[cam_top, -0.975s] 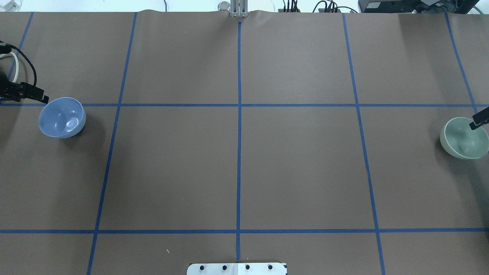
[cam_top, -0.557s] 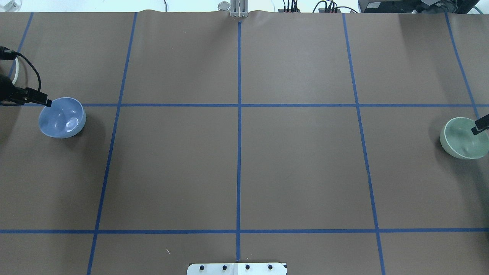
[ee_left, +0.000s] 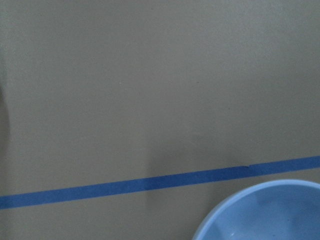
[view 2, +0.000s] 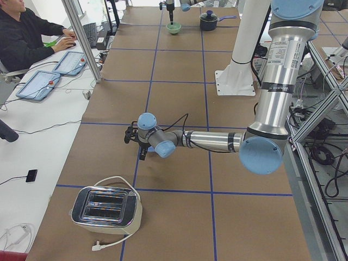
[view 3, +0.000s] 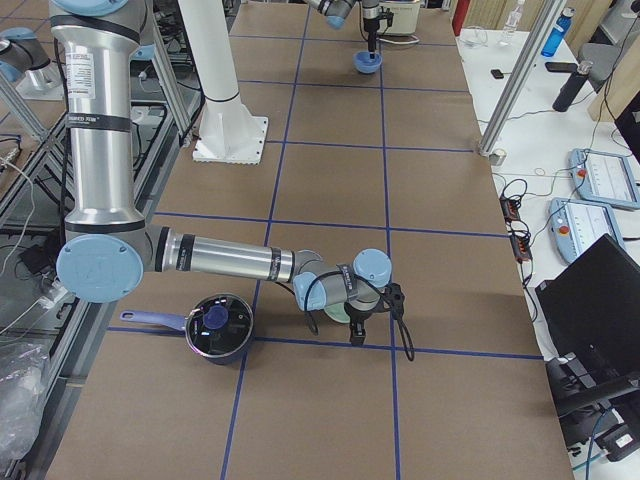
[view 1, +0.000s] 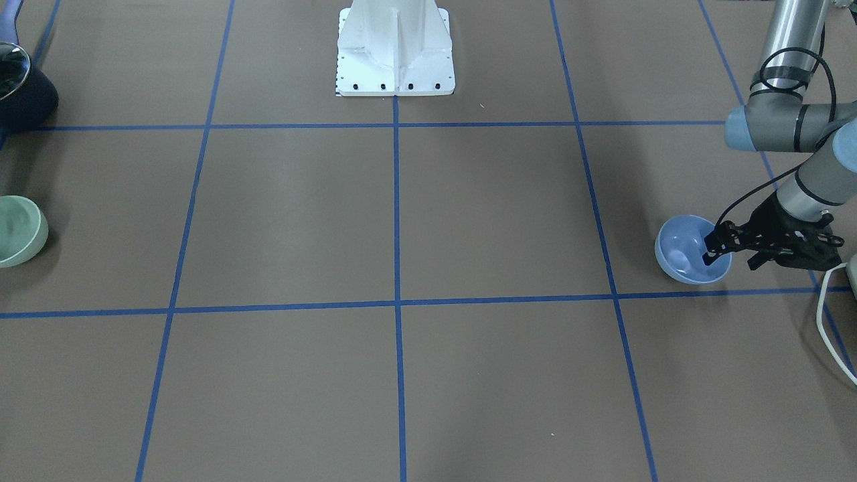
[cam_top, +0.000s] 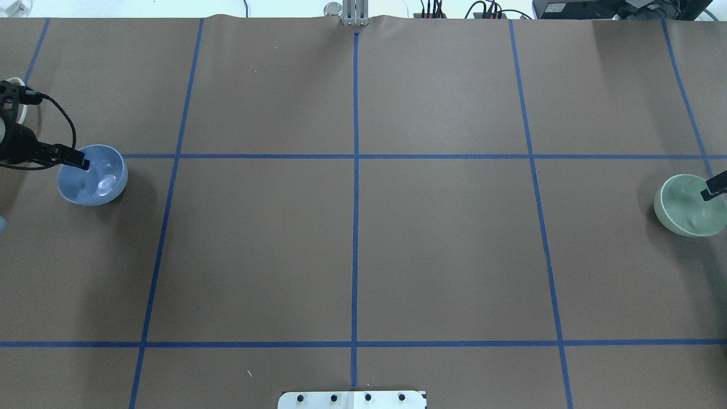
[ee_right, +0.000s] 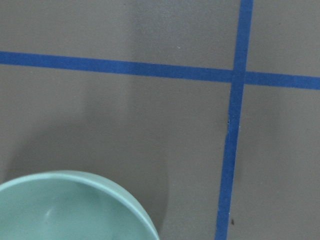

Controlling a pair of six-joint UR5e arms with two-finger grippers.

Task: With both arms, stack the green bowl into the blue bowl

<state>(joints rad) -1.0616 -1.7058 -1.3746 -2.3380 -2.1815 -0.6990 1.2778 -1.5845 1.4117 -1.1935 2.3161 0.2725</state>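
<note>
L hand [view 1: 730,261] spread open astride rim of blue bowl [view 1: 679,254], on surface [view 1: 495,214] far to base's [view 1: 395,47] left. R hand [cam_top: 710,192] at rim of green bowl [cam_top: 681,207], far to base's right; can't tell how open.

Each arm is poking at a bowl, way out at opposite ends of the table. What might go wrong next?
The left fingers seem to straddle only the blue bowl's thin, glossy rim, so it may slip or tip when lifted. The green bowl sits far off at the opposite end: a long carry, with more chance of dropping it. A lidded pot stands close beside the right arm and might get bumped.
</note>
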